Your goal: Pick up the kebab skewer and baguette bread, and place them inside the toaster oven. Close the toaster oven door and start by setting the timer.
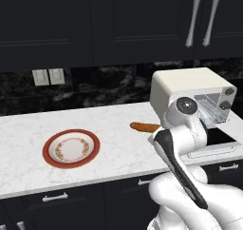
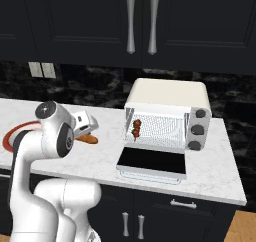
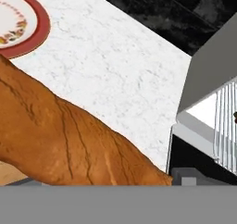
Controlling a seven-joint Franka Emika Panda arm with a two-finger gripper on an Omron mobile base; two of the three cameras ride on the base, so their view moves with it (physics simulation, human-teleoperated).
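Left base view: one baguette bread [image 1: 144,127] is seen above the white counter [image 1: 114,148] between one red-rimmed plate [image 1: 71,148] and one toaster oven [image 1: 192,97], its right end hidden behind the arm.

Right base view: the toaster oven door [image 2: 151,162] is folded down flat, and one kebab skewer [image 2: 136,127] is seen already on the wire rack inside. Three round knobs [image 2: 199,121] are counted on the oven front. The gripper [image 2: 84,123] is at the loaf; whether its claw is apart or clamped cannot be told.

Hand view: the loaf is seen very close beneath the camera. A grasp near the loaf's middle is judged best, so that it stays level and clears the lowered door when carried to the rack.
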